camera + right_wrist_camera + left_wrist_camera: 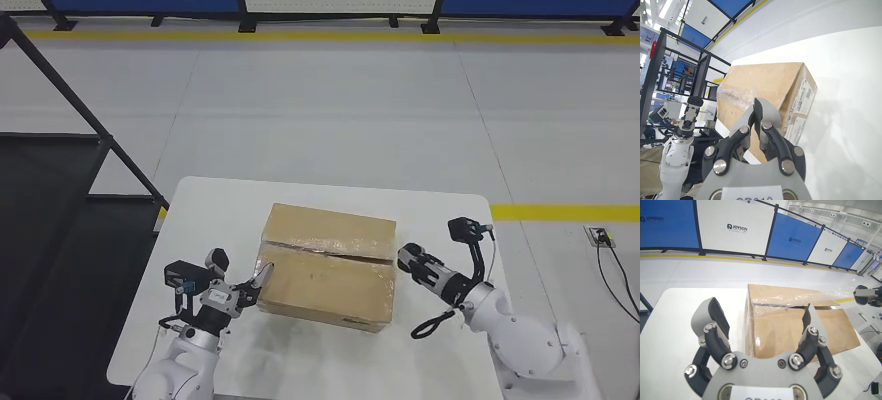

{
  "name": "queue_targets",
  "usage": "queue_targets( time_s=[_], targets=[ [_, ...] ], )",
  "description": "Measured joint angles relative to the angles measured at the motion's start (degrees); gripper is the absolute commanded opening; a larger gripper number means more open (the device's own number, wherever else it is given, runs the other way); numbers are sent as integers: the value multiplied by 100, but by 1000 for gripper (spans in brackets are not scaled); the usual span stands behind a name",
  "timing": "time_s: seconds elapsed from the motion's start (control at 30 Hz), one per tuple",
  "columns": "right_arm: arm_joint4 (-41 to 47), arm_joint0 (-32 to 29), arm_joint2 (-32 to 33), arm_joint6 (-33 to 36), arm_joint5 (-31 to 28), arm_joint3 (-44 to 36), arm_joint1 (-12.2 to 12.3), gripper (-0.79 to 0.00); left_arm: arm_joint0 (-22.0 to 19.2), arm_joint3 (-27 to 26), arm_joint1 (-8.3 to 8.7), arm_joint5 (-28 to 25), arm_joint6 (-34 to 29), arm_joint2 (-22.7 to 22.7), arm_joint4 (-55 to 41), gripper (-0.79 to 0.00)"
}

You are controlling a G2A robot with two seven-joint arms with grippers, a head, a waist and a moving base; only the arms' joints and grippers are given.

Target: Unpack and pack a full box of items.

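A brown cardboard box (325, 265) lies in the middle of the white table (220, 210); its top seam is covered with clear tape (791, 298), partly peeled and crumpled. My left gripper (242, 270) stands open at the box's left end, one finger beside the box and one over its top corner (761, 306). My right gripper (405, 255) is at the box's right end, shut (755, 100) on a strip of the clear tape (734, 95) that stretches from the seam to its fingertips (864, 293). The flaps of the box (772, 79) look slightly parted along the seam.
A printed label (802, 96) is stuck on the box's right end face. A black metal frame (60, 200) stands off the table's left side. Bare table surface lies behind the box and along the front edge (330, 360).
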Motion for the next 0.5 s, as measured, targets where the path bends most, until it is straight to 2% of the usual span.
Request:
queue_targets(
  time_s=[0.27,0.5],
  targets=[
    [271,-320,110,-303,-280,208,38,-785,-51,-7,20,15,-57,81,72,0],
    [218,-277,-39,-631,-279,545,46,-785,-64,4,37,28,-77,115,77,0]
  ],
)
